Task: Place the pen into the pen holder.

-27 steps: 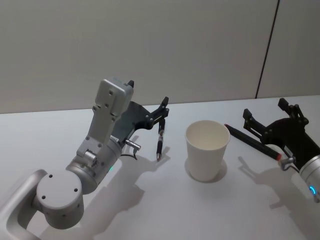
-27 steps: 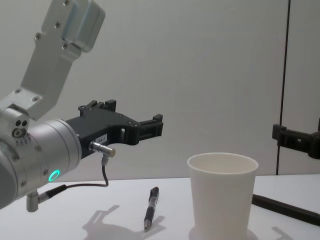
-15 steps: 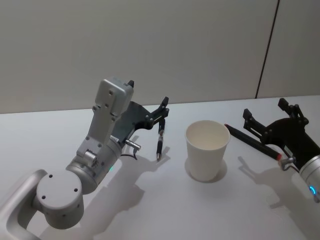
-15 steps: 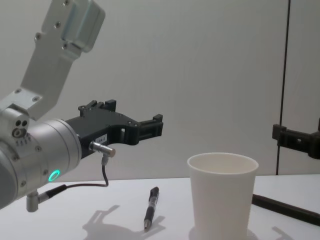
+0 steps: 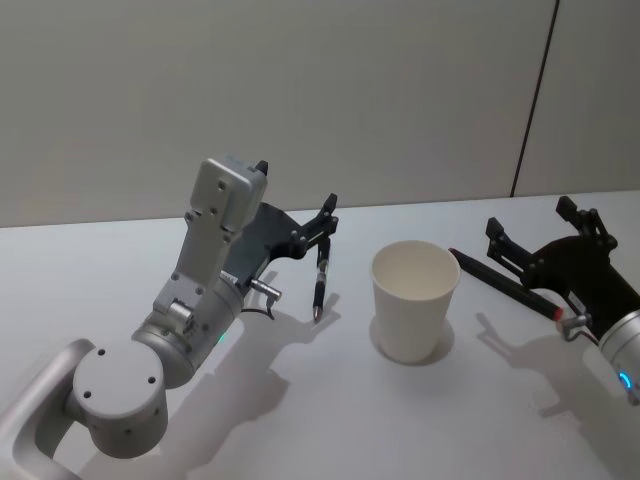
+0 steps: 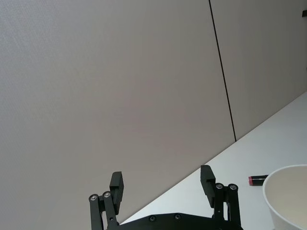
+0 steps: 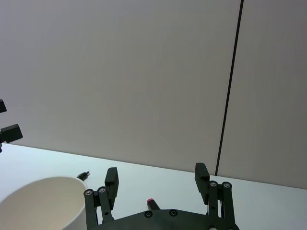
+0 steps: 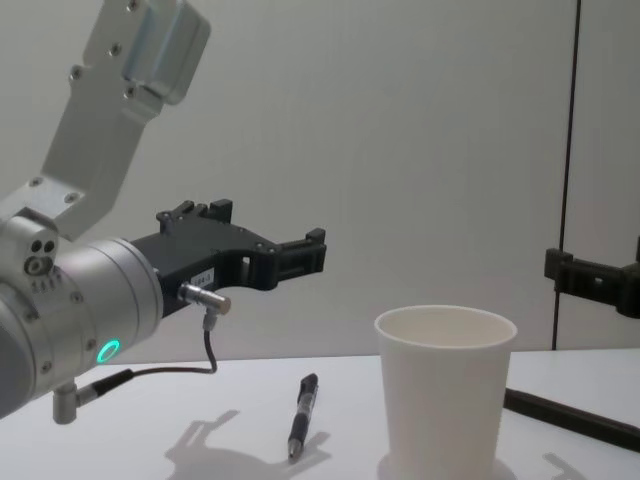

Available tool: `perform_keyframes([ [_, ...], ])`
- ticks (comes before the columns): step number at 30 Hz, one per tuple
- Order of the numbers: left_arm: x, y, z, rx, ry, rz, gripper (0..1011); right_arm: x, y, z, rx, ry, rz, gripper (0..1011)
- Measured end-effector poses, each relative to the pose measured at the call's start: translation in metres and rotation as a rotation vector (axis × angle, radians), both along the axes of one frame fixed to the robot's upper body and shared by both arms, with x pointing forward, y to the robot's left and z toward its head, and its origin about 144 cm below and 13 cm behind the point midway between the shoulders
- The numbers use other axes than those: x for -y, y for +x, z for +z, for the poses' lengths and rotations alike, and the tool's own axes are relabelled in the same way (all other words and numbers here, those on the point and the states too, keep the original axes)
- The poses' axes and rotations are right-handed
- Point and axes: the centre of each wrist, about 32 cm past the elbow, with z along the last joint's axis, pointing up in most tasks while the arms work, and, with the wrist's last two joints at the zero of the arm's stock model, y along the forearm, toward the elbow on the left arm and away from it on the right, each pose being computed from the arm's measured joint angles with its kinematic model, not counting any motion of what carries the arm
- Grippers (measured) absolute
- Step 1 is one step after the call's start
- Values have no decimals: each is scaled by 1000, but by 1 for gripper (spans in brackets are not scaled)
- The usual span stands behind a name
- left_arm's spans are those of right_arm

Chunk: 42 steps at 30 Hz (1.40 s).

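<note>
Pen holder (image 5: 415, 312): white paper cup, upright on the white table (image 5: 330, 420), mouth open. Nothing can be seen inside it from the head view. All places below are given from this cup.

Black pen (image 5: 320, 283): found lying flat on the table to the left of the pen holder, apart from it. It is laid roughly front to back, with its tip toward the robot. A thin shadow is cast beside it.

Red-tipped pen (image 5: 505, 285): found lying flat to the right of the pen holder, slanted. One red end is close behind the cup's right side and its other red end lies farther right and nearer the robot. Whether the far end touches the cup cannot be told.

Left gripper (image 5: 327, 220): held in the air to the left of the pen holder, over the far end of the black pen. In the chest view it is seen higher than the cup's rim and well clear of the table. The jaws are spread wide, with nothing between them.

Right gripper (image 5: 530, 220): held to the right of the pen holder, above the red-tipped pen. It is raised off the table to slightly above rim height. The jaws are parted and nothing is grasped.

Neither pen is touched by either gripper. Both pens are outside the pen holder.

Behind the pen holder a plain grey wall (image 5: 300, 90) is seen, crossed by one dark vertical seam to the right.
</note>
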Motion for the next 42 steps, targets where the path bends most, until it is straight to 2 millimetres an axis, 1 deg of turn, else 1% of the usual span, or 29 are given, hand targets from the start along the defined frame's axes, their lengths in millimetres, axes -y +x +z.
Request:
perform_keyframes([
  [42,0,0,0,0,0,0,1001,0,0,0,0,0,0,1001],
])
